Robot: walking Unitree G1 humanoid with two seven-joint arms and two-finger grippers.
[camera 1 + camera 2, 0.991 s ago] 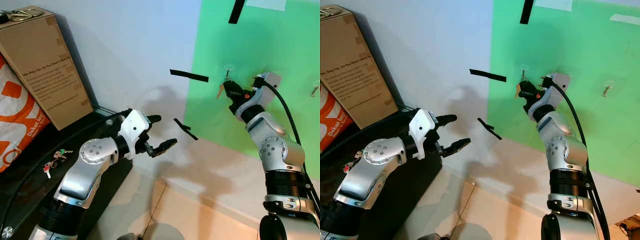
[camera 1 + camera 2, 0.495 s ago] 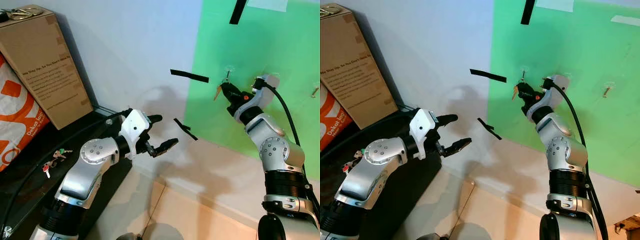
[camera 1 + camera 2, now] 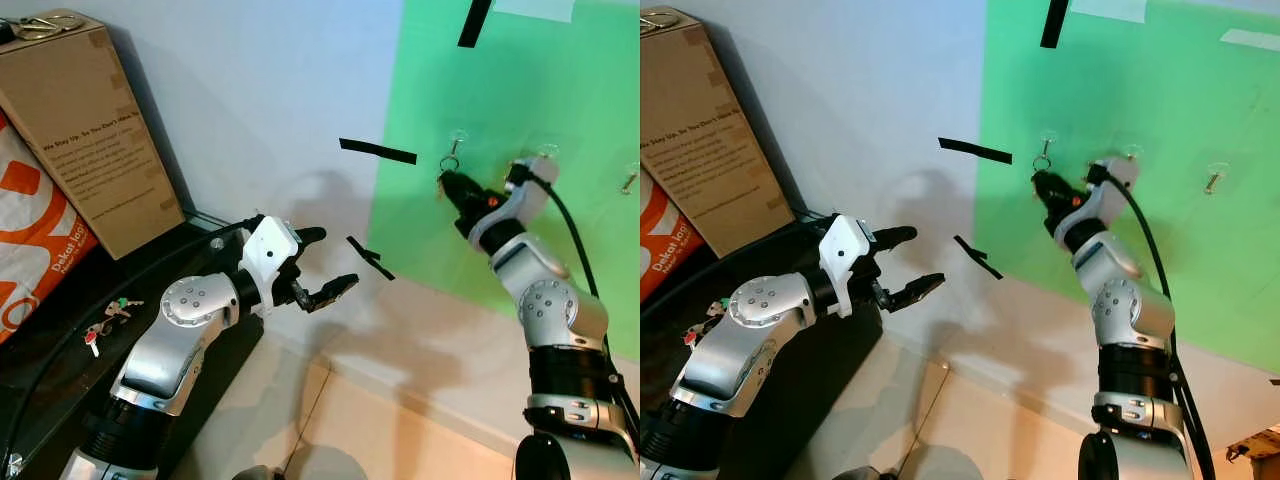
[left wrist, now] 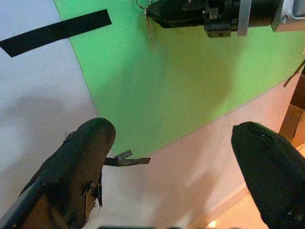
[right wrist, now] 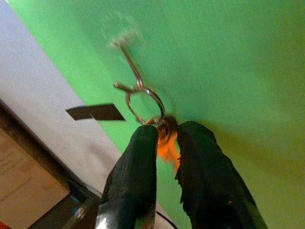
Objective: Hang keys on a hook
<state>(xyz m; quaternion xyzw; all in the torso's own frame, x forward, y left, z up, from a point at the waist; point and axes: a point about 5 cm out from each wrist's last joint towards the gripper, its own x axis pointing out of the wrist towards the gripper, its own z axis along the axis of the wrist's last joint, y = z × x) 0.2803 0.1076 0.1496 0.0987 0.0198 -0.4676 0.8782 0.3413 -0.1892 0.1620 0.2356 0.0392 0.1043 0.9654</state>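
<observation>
Pale wall (image 3: pixel 250 90) with a green panel (image 3: pixel 560 100) across its right part, strips of black tape (image 3: pixel 378 152) stuck here and there, beige floor (image 3: pixel 380 430) below. To the left, a dark surface (image 3: pixel 60 330) carrying a brown cardboard box (image 3: pixel 85 130) leaned against the wall and an orange-and-white bag (image 3: pixel 35 235) beside it; a second bunch of keys with coloured tags (image 3: pixel 108 322) lying on that surface, close beside the left arm. High on the green panel, a small clear-backed hook (image 5: pixel 127 55), with two more hooks (image 3: pixel 1212 178) further right. Right gripper (image 5: pixel 164 136) raised to the panel just below the first hook, black fingers (image 5: pixel 138 157) pinched close together on an orange key tag (image 5: pixel 167 145). Key ring (image 5: pixel 145 105) rising from between the fingertips, its upper edge meeting the bent end of the hook; cannot tell whether looped fully over it or merely touching. Seen from the left wrist, a key (image 4: pixel 149 29) dangling from the ring beside the right fingertips. Left gripper (image 3: pixel 318 265) held out at mid-height in front of the pale wall, well left of and below the hook, fingers (image 4: pixel 83 157) spread wide apart, holding nothing.
</observation>
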